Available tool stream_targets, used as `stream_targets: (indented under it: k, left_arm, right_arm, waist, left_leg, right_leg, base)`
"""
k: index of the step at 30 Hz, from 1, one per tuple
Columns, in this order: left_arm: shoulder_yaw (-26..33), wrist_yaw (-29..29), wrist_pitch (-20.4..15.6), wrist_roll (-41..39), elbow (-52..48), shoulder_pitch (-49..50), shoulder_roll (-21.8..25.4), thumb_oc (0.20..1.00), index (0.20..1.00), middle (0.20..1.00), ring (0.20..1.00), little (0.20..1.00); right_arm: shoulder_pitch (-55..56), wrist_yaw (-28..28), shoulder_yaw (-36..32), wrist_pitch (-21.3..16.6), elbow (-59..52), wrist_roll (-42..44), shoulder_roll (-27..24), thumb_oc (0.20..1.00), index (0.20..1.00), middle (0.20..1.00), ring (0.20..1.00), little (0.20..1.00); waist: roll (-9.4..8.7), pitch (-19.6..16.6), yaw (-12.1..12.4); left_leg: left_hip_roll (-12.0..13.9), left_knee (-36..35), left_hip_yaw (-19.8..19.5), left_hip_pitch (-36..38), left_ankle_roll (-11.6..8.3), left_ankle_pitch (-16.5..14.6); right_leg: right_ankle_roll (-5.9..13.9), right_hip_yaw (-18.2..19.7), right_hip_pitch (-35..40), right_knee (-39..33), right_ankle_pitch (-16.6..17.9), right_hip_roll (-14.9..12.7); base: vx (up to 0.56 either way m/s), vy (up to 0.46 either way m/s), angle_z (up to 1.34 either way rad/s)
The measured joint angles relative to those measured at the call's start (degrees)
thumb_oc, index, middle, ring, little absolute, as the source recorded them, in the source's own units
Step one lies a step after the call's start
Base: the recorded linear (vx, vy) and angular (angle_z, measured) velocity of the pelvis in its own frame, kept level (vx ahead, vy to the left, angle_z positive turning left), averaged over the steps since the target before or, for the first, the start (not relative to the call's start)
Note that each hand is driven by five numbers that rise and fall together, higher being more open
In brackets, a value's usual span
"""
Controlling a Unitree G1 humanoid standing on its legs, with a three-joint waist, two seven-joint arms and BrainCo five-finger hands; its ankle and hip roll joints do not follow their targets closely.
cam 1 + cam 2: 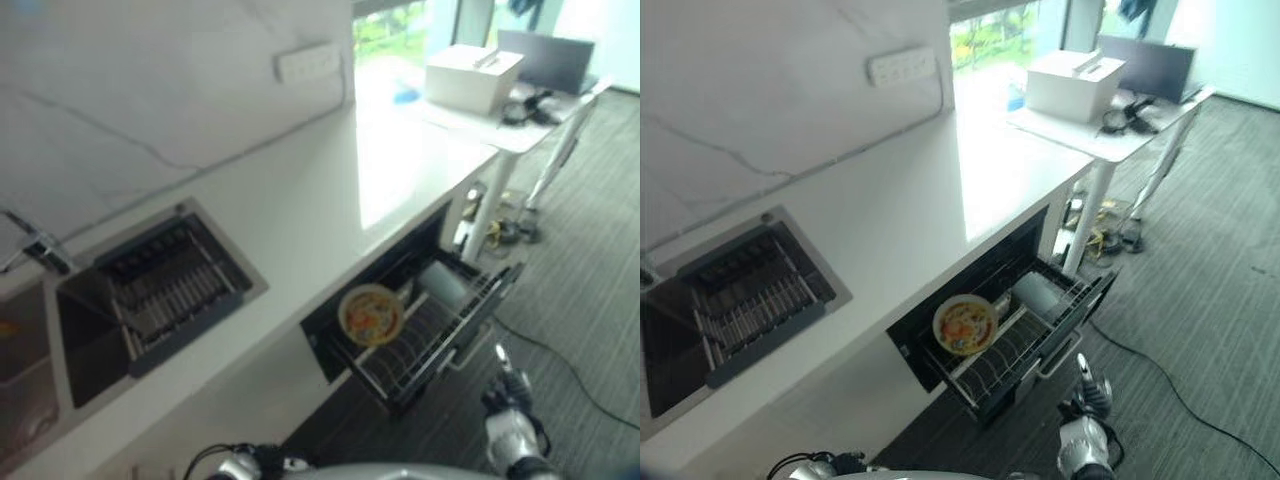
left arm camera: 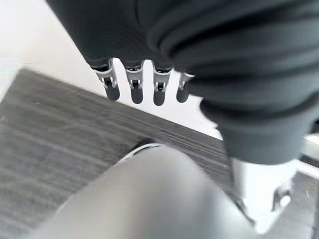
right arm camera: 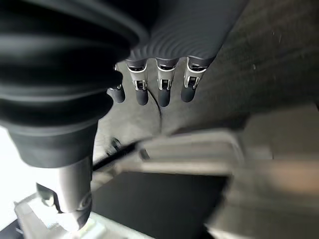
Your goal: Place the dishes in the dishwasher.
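Note:
The dishwasher drawer (image 1: 455, 335) stands pulled out under the white counter (image 1: 330, 190). A round plate (image 1: 370, 315) with a colourful pattern stands upright in its wire rack, and a pale cup (image 1: 441, 284) lies behind it toward the far end. My right hand (image 1: 508, 392) hangs low beside the drawer's front corner, apart from it, with straight fingers (image 3: 164, 85) and nothing held. My left hand (image 2: 135, 85) hangs over the grey floor with its fingers straight and nothing in it.
A sink (image 1: 160, 290) with a dark rack and a faucet (image 1: 35, 245) is set into the counter at the left. A power strip (image 1: 308, 62) is on the wall. A white desk (image 1: 520, 125) with a box (image 1: 473, 75) stands beyond, over grey carpet (image 1: 590, 260).

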Motion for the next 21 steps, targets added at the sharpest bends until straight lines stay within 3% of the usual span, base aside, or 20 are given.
stream_targets:
  k: [1,3,6,9,12,15,20,21]
  left_arm:
    - [0.02,-0.01,-0.04,-0.29,-0.26,-0.85,0.08,1.0,1.0,1.0,1.0,1.0]
    - [-0.41,0.0,-0.19,-0.3,0.11,-2.45,1.8,1.0,1.0,1.0,1.0,1.0]
    - [-2.54,0.37,-1.36,-2.4,-1.99,-5.94,1.79,1.0,1.0,1.0,1.0,1.0]
    - [-4.58,0.94,-1.87,-2.37,-3.93,-8.52,2.16,1.0,1.0,1.0,1.0,1.0]
    - [-4.76,0.95,-2.37,-1.91,-4.75,-9.73,2.44,1.0,1.0,1.0,1.0,1.0]
    - [-5.73,1.18,-3.29,-1.76,-8.26,-9.73,3.87,1.0,1.0,1.0,1.0,1.0]
    - [-5.99,1.79,-4.18,-1.76,-11.76,-11.78,5.66,1.0,1.0,1.0,1.0,1.0]
    - [-6.04,1.8,-4.41,-1.78,-11.91,-11.65,5.9,1.0,1.0,1.0,1.0,1.0]
  right_arm:
    - [-1.35,-0.23,-0.41,-0.39,0.24,0.94,0.16,1.0,1.0,1.0,1.0,1.0]
    - [-3.67,0.75,0.21,0.74,1.14,0.88,-1.0,1.0,1.0,1.0,1.0,1.0]
    - [-9.4,2.17,2.0,2.15,1.69,0.97,-3.06,1.0,1.0,1.0,1.0,1.0]
    - [-15.31,2.1,2.41,2.59,1.51,0.85,-3.61,1.0,1.0,1.0,1.0,1.0]
    - [-17.71,2.19,2.31,4.89,1.52,0.97,-4.46,1.0,1.0,1.0,1.0,1.0]
    - [-19.09,3.87,2.34,5.82,-0.75,0.97,-6.55,1.0,1.0,1.0,1.0,1.0]
    - [-23.22,6.82,2.49,7.77,-3.65,0.86,-8.41,1.0,1.0,1.0,1.0,1.0]
    - [-24.11,6.95,2.44,8.29,-3.66,0.86,-8.78,1.0,1.0,1.0,1.0,1.0]
  waist:
    - [0.01,1.16,1.22]
    - [-1.53,4.21,1.95]
    - [1.07,8.66,2.64]
    - [2.37,11.73,2.69]
    - [1.72,13.43,2.7]
    - [2.36,14.97,2.82]
    - [0.95,19.01,4.2]
    - [0.86,19.11,4.49]
  left_leg:
    - [0.13,0.23,-0.4,-1.3,0.11,-0.12]
    - [-0.23,3.72,-1.25,-4.62,0.01,-0.59]
    - [-0.63,8.23,-3.92,-11.25,-0.01,-1.37]
    - [-1.76,12.96,-4.03,-15.4,1.69,-2.71]
    - [-2.91,9.11,-4.93,-15.06,1.82,-2.78]
    - [-3.3,10.88,-5.3,-17.83,1.89,-2.7]
    - [-4.0,8.6,-5.74,-19.85,1.69,-2.16]
    - [-4.29,8.22,-6.13,-20.3,2.12,-0.76]
  right_leg:
    - [-0.76,-0.54,-2.45,3.87,-1.79,-0.44]
    - [-4.45,0.78,-7.87,13.22,-7.45,-1.49]
    - [-6.09,1.82,-15.17,21.39,-9.33,-2.15]
    - [-5.71,-0.45,-19.06,23.06,-8.78,-3.7]
    - [-4.78,-0.52,-19.33,20.24,-8.53,-3.38]
    - [-4.31,-0.15,-21.66,20.83,-7.65,-2.95]
    - [-3.37,0.2,-23.7,18.15,-6.61,-2.61]
    - [-2.88,0.04,-23.96,18.12,-5.24,-2.52]
  base:
    - [-0.14,0.012,0.84]
    - [-0.19,0.022,0.45]
    - [-0.25,0.052,0.26]
    - [-0.13,0.055,-0.11]
    - [-0.12,0.151,0.1]
    - [-0.1,0.112,-0.08]
    - [-0.03,0.06,0.02]
    - [0.01,0.053,0.3]
